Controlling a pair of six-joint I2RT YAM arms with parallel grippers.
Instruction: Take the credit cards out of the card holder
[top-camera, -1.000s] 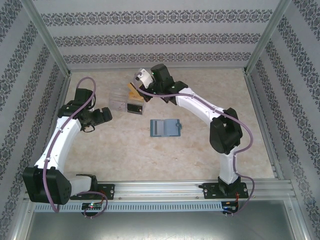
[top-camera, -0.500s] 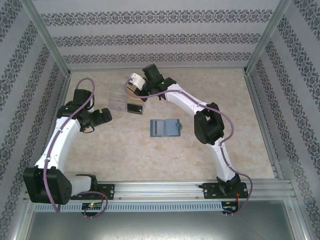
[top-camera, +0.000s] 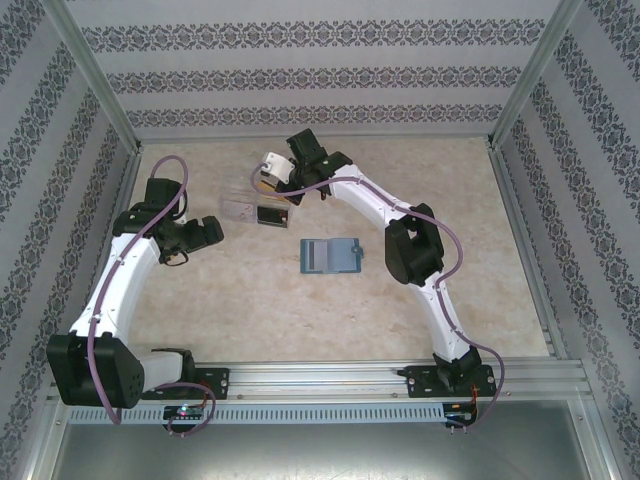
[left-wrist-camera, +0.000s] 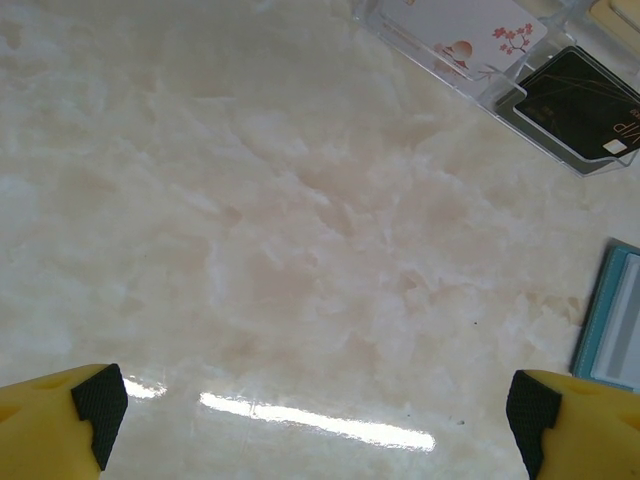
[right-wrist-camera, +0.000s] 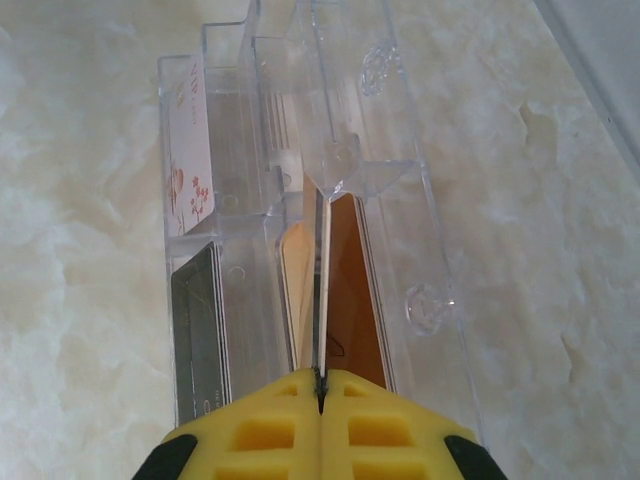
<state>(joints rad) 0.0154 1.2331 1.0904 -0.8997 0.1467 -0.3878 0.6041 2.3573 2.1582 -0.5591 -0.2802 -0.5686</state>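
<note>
The card holder (top-camera: 330, 255) is a blue-grey wallet lying open and flat mid-table; its edge shows at the right of the left wrist view (left-wrist-camera: 612, 320). My right gripper (top-camera: 268, 172) (right-wrist-camera: 320, 378) is shut on a thin credit card (right-wrist-camera: 321, 290), held edge-on over the middle slot of a clear plastic tray (right-wrist-camera: 430, 250). A black card (right-wrist-camera: 195, 320) (left-wrist-camera: 580, 105) and a white flowered card (right-wrist-camera: 188, 150) (left-wrist-camera: 470, 35) lie in that tray. My left gripper (top-camera: 215, 232) (left-wrist-camera: 315, 405) hangs open over bare table, left of the tray.
The clear tray (top-camera: 250, 205) sits at the back left of the marble-patterned table. Patterned walls and metal posts (top-camera: 95, 90) close in the sides and back. A metal rail (top-camera: 330, 378) with both arm bases runs along the near edge.
My right arm has folded and swung its gripper with the thin card left and down, over the clear tray. The left arm and the wallet have not moved.
</note>
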